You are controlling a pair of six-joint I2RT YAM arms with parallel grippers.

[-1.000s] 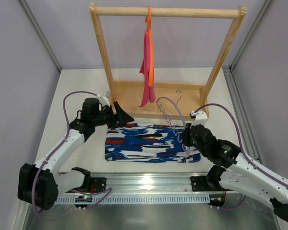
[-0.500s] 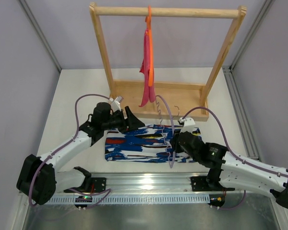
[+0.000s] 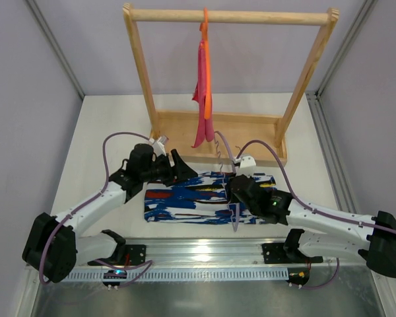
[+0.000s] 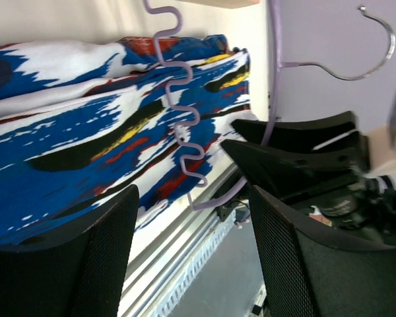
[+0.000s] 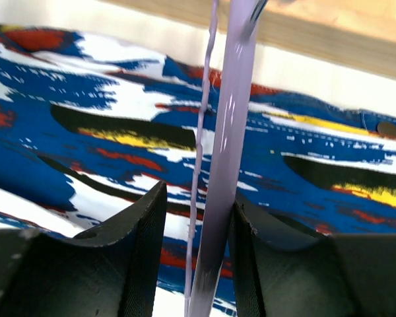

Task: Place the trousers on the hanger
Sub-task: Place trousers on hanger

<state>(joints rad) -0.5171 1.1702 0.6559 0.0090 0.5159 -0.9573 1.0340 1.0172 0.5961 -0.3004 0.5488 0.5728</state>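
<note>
You have the trousers (image 3: pixel 185 198) flat on the table (image 3: pixel 105 139), before the wooden rack (image 3: pixel 140 66). The hanger (image 5: pixel 226 132) crosses their right part, between the right gripper (image 5: pixel 197 224)'s fingers. The left gripper (image 3: pixel 181 168) sits at their back-left edge. A second hanger (image 3: pixel 206 66) with cloth (image 3: pixel 200 92) hangs from the rack's rail.

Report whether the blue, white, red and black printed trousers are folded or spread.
Folded: the blue-printed cloth trousers form a compact rectangle; the left wrist view shows stacked layers.

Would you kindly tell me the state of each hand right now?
Left hand: open, holding nothing.
Right hand: open, its fingers standing loosely either side of the thin pale lilac clothes hanger, not clamped on it.
</note>
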